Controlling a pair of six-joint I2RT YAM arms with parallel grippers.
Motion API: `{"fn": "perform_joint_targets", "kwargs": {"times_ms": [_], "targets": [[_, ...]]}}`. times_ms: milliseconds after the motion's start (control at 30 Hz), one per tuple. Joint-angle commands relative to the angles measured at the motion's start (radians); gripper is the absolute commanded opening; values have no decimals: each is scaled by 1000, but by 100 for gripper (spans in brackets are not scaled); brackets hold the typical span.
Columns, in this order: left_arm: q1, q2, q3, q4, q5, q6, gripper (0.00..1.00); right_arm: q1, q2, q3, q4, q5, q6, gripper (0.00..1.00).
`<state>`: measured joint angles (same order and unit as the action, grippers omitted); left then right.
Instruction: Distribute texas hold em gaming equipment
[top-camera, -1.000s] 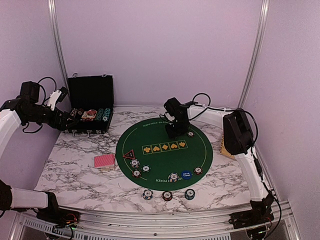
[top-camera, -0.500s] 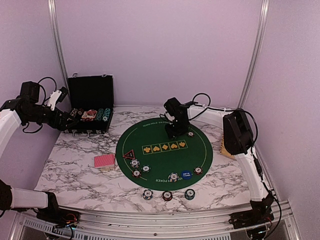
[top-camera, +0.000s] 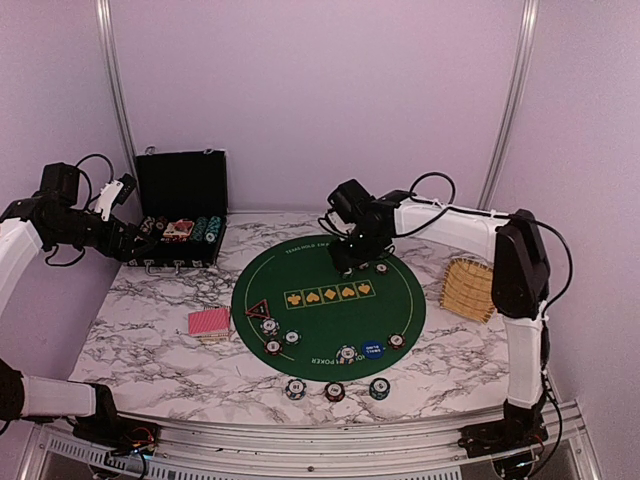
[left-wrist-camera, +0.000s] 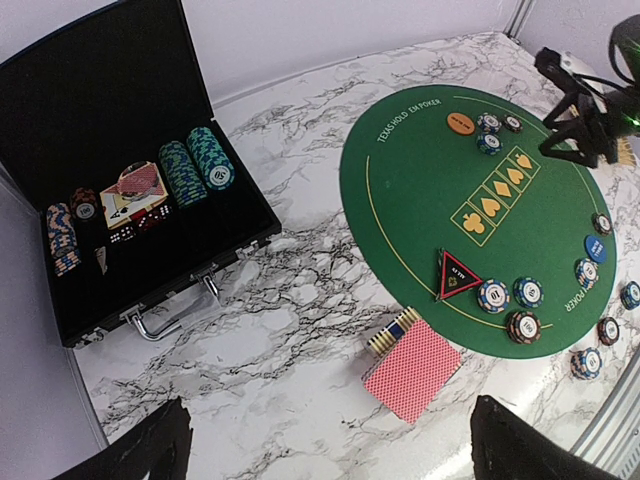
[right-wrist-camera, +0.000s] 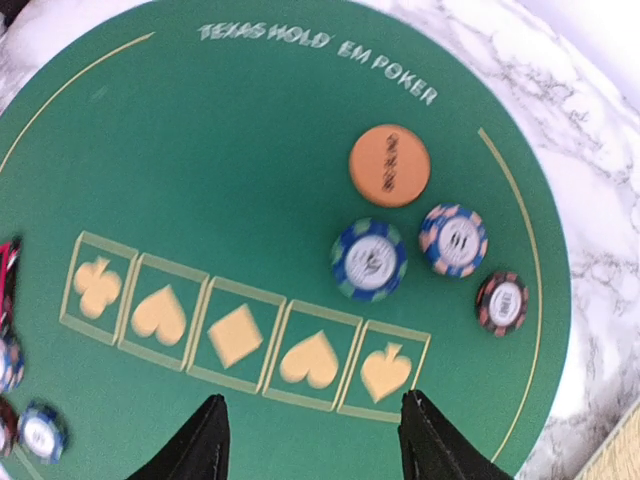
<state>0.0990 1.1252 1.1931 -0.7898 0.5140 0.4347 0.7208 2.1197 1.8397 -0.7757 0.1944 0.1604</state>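
right gripper (right-wrist-camera: 313, 400) parted, empty, over green mat (right-wrist-camera: 200, 150); left gripper (left-wrist-camera: 330, 412) wide, empty, near black case (left-wrist-camera: 100, 90)

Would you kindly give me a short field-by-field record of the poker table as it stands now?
mat: round, green, on marble table
cards: red-backed stack on the marble beside the mat
triangle: at the mat's edge nearest the cards
orange disc: on the mat, three chips next to it
blue disc: on the mat, near side
case: open, chip stacks inside
left gripper: open, empty
right gripper: open, empty, above the mat's suit symbols
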Motion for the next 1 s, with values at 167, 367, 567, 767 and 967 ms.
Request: {"fn": "perform_joint_targets", "kwargs": {"times_ms": [167, 367, 567, 767, 967], "targets": [[2, -6, 0, -20, 6, 5, 99, 258, -411, -554, 16, -77, 71, 76], [2, -10, 0, -21, 6, 2, 99, 335, -616, -793, 4, -182, 181, 88], [2, -8, 5, -22, 8, -2, 99, 347, -653, -879, 20, -271, 192, 92], [2, -6, 8, -24, 4, -1, 99, 369, -600, -886, 44, -288, 167, 92], [2, -2, 8, -26, 5, 0, 99, 377, -552, -889, 55, -276, 153, 84]]}}
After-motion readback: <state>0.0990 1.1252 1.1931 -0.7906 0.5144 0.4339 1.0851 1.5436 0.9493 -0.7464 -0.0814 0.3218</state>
